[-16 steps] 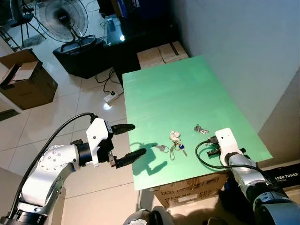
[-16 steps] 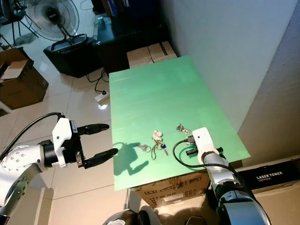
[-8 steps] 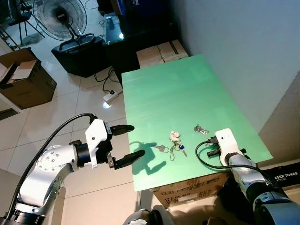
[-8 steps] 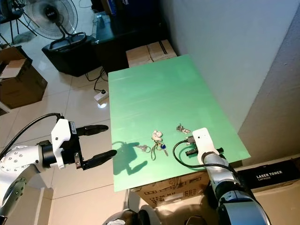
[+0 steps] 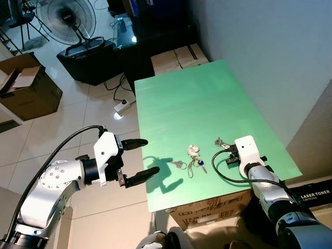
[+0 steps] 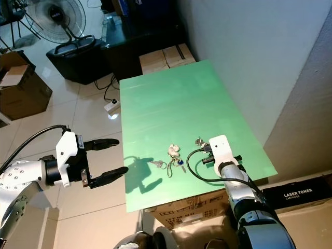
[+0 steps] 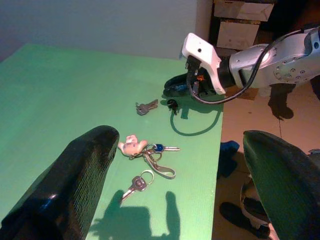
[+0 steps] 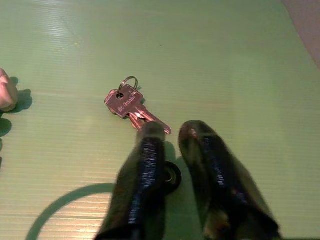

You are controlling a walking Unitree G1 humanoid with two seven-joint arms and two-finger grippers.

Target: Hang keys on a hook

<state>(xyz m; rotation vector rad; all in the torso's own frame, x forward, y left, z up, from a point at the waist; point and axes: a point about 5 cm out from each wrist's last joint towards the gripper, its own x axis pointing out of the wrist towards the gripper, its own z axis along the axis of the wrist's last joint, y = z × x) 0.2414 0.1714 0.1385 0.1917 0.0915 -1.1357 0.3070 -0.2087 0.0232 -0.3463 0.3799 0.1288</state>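
Note:
On the green table (image 5: 197,98) lies a key bunch (image 5: 195,155) with a pale charm, a blue-headed key and a strap; a single key on a ring (image 5: 177,164) lies beside it. A small pair of keys (image 8: 127,102) lies apart, just ahead of my right gripper (image 8: 172,131), whose fingers are close together with nothing between them. A small black round piece (image 8: 171,176) sits on the table under one of its fingers. My left gripper (image 5: 152,154) hovers open at the table's left edge, level with the bunch and off to its left.
A grey wall runs along the table's right side. On the tiled floor to the left are a cardboard box (image 5: 28,93), a black bag (image 5: 88,59), a standing fan (image 5: 67,15) and a power strip (image 5: 122,107). Boxes (image 5: 179,58) stand beyond the table's far end.
My right gripper has moved forward along the table toward the small pair of keys. The left gripper has barely moved.

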